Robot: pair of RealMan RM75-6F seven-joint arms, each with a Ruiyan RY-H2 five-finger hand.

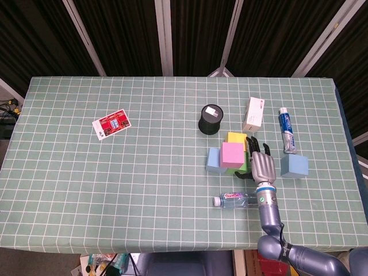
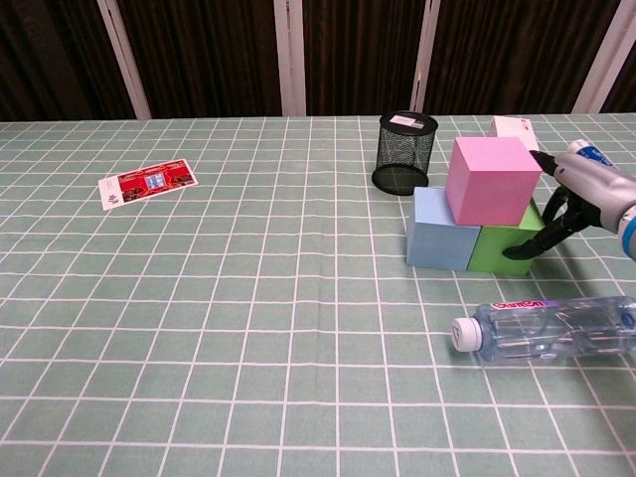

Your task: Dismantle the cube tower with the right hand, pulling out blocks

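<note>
Reaching right hand (image 2: pixel 576 194) fingers spread, thumb at green block (image 2: pixel 509 248).

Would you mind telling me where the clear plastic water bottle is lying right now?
The clear plastic water bottle lies on its side near the table's front edge, right of centre, just in front of the cube tower and beside the right hand.

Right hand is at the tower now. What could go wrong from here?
1. The pink cube sits on top of the blue cube and the green cube; with the right hand beside the green one, pulling it out may tip the pink one.
2. The water bottle lies just in front of the tower, so a falling cube or the withdrawing hand may set it rolling.
3. The mesh pen cup stands close behind and may get bumped.
</note>
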